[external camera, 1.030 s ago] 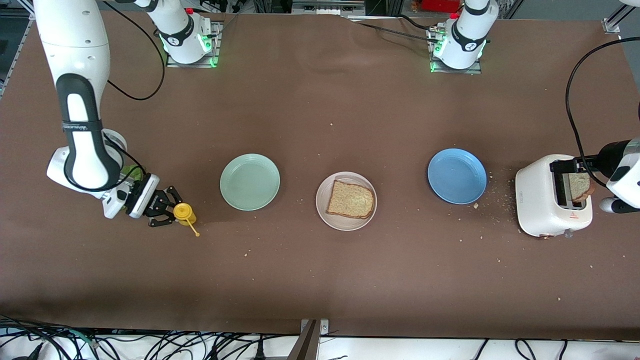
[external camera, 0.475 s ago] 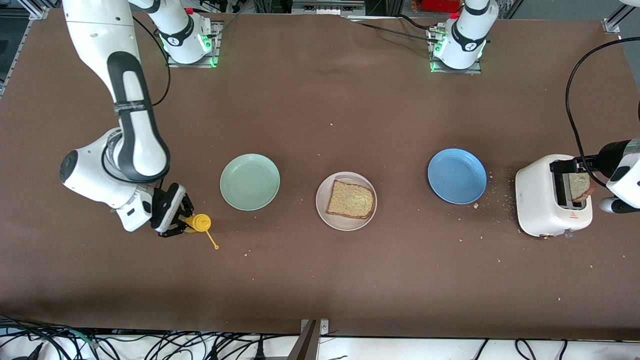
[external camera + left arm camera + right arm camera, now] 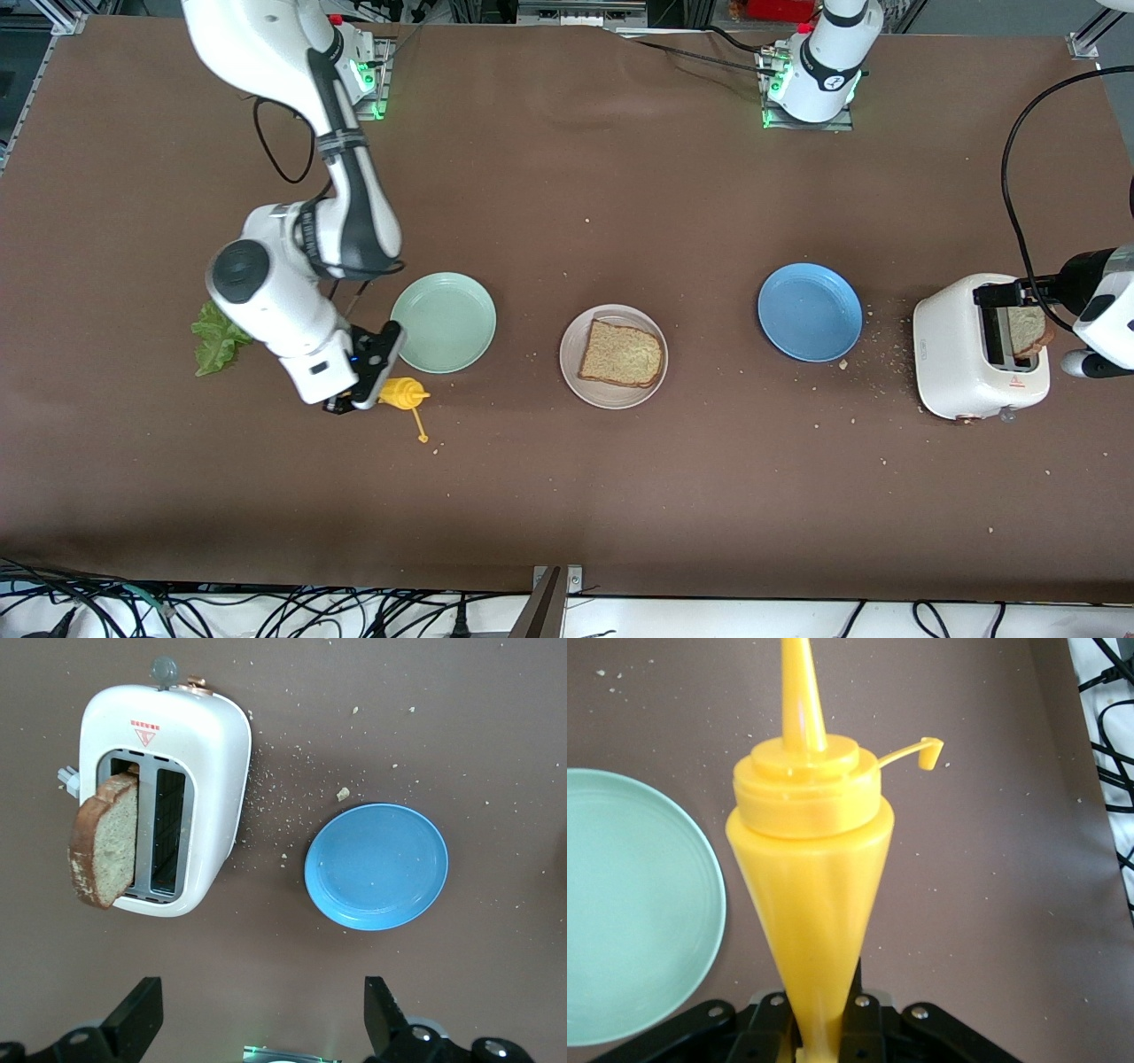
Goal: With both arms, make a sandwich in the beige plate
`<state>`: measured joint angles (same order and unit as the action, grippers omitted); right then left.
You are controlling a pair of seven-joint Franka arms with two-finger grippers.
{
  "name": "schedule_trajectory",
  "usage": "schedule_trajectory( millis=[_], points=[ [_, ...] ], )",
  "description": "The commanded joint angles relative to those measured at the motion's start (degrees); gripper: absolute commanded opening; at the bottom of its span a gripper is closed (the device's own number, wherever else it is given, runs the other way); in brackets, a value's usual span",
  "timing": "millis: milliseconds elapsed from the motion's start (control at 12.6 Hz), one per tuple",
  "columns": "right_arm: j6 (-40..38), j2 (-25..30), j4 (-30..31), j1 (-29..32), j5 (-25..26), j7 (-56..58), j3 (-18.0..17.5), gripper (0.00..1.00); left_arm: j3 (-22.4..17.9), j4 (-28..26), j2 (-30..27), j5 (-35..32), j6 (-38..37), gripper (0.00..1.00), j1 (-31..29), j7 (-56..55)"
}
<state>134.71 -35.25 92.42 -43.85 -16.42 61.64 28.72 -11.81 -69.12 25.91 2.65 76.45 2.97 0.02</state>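
The right gripper (image 3: 370, 396) is clenched on a yellow squeeze bottle (image 3: 403, 392), tilted with its nozzle out, over the table at about eight o'clock from the beige plate (image 3: 613, 397). That plate holds one bread slice (image 3: 622, 354). The step in hand looks like bringing sauce to it; next, the nozzle must come over the slice. The left gripper (image 3: 261, 1023), fingers spread and empty, waits over the toaster (image 3: 952, 354), where a second slice (image 3: 104, 850) stands.
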Motion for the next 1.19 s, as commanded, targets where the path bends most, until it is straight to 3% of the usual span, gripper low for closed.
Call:
schedule_trajectory(
  millis=[0, 238, 554, 950, 1109],
  points=[
    [-0.9, 0.0, -0.5, -4.9, 11.5, -13.5, 1.5, 0.00, 0.6, -0.5, -0.9, -1.2, -0.4, 1.00, -0.2, -0.4],
    [-5.6, -1.0, -2.2, -9.6, 23.4, -26.0, 1.6, 0.00, 0.6, -0.5, -0.9, -1.2, -0.4, 1.00, -0.2, -0.4],
    [-21.2, -8.4, -11.9, -18.6, 40.1, -41.0, 1.4, 0.00, 0.6, -0.5, -0.8, -1.2, -0.4, 1.00, -0.2, -0.5],
    [-29.4, -14.1, -13.0, -26.4, 46.7, -51.4, 1.7, 0.00, 0.6, -0.5, -0.9, -1.1, -0.4, 1.00, -0.2, -0.5],
    [-36.2, -17.5, -16.3, -28.6, 52.7, -56.8, 1.3, 0.00, 0.6, -0.5, -0.9, -1.1, -0.4, 1.00, -0.2, -0.5]
  ],
)
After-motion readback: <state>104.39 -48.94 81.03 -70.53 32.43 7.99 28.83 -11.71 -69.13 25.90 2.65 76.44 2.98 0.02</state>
